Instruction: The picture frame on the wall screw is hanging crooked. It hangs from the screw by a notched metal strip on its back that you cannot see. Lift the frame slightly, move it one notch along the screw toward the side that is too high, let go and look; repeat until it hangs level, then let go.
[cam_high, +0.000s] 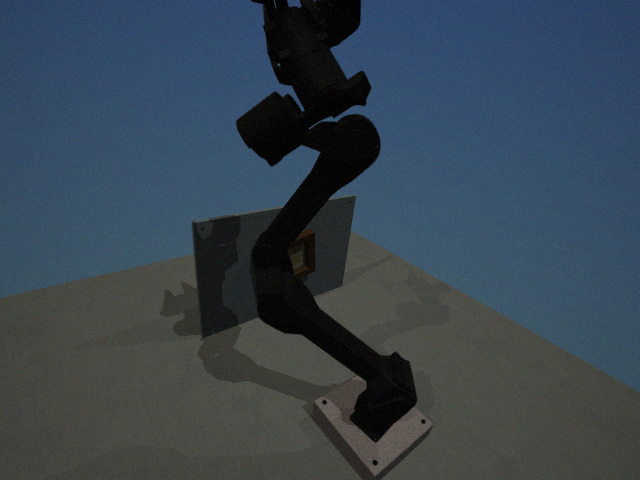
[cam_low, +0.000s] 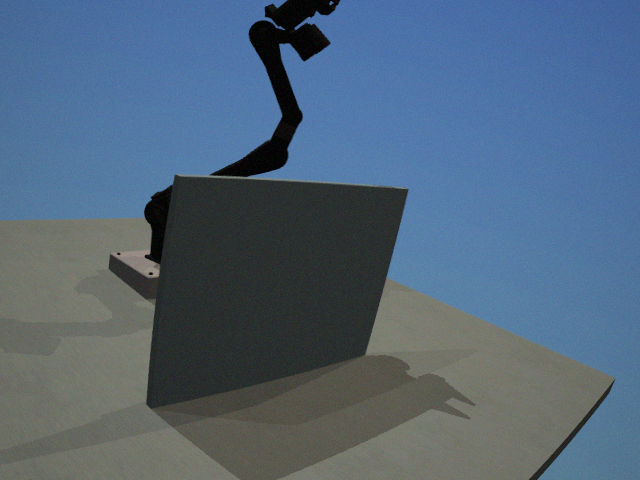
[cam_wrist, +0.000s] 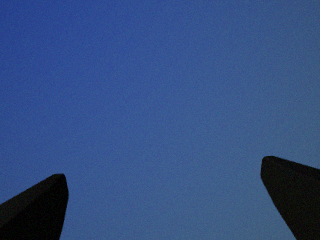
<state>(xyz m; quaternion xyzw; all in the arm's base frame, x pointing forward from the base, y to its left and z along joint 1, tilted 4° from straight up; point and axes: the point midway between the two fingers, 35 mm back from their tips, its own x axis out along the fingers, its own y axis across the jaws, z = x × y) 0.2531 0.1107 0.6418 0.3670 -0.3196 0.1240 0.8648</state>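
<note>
Gripper (cam_high: 281, 4) (cam_low: 326, 6) (cam_wrist: 167, 176) released, its jaws wide apart and nothing between them, raised well above the panel (cam_high: 330, 232) (cam_low: 273, 289), presumably to leave the hang undisturbed. Arm (cam_high: 297, 206) (cam_low: 281, 87) crosses the top view, half hiding the wooden picture frame (cam_high: 310, 253) on the panel's front; its tilt cannot be judged, so a clearer look should precede any notch shift

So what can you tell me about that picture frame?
The picture frame shows only in part, in the top view. It looks like brown wood, with a paler yellowish-green inside. It is against the front of the upright grey panel. The arm hides its left part, so I can't judge its tilt. The fingers aren't on it.
</note>
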